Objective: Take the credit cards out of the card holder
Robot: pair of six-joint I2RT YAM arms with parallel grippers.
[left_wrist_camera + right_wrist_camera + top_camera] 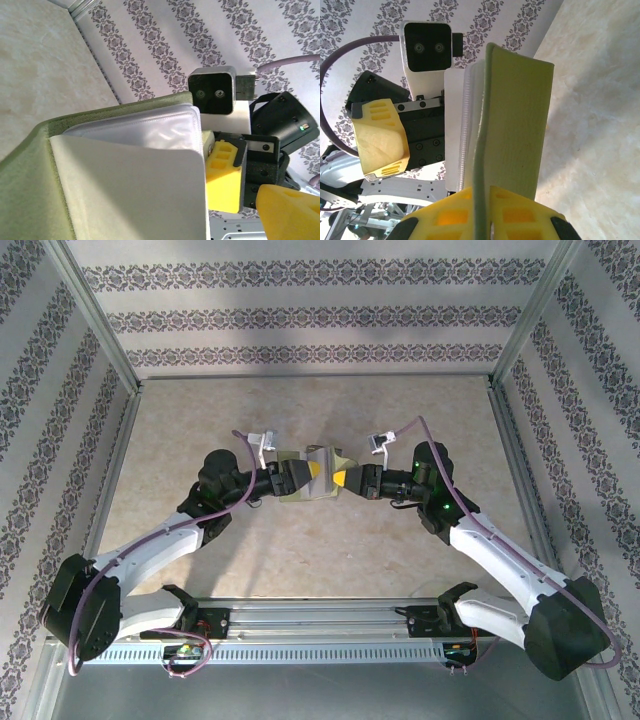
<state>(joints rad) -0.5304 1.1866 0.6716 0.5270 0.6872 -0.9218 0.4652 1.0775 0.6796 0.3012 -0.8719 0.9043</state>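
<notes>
Right gripper [346, 478] clamps olive-green fabric bifold card holder [520, 125]; left gripper [298, 477] open: enter greyish translucent pocket [150, 130], pinch credit cards squarely.

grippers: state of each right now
left gripper: open, not gripping the card holder
right gripper: shut on the card holder's edge

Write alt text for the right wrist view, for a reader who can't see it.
The right gripper is shut on the edge of an olive-green card holder, seen edge-on. Beyond it the left gripper faces the camera, one yellow finger clear of the holder.
</notes>
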